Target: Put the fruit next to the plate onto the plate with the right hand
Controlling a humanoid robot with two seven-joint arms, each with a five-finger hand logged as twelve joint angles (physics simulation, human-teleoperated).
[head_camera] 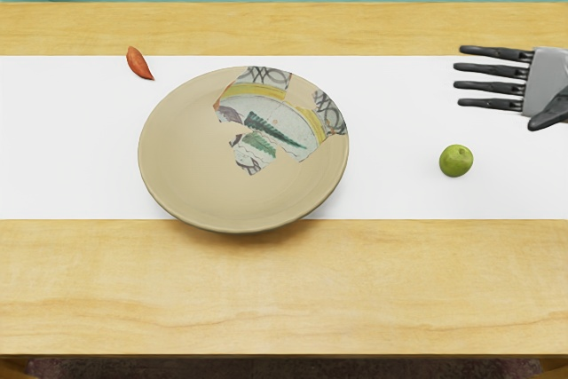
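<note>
A small green fruit [456,161] lies on the white runner, to the right of a wide beige plate [191,175] with a patchy painted pattern on its upper right. My right hand [497,77] reaches in from the right edge, fingers stretched out flat and open, above and to the right of the fruit and well apart from it. It holds nothing. The left arm does not show.
A small red-orange leaf-shaped piece [138,63] lies on the runner at the upper left of the plate. The white runner [71,148] crosses the wooden table [284,290]. A teal wall stands behind the table's far edge.
</note>
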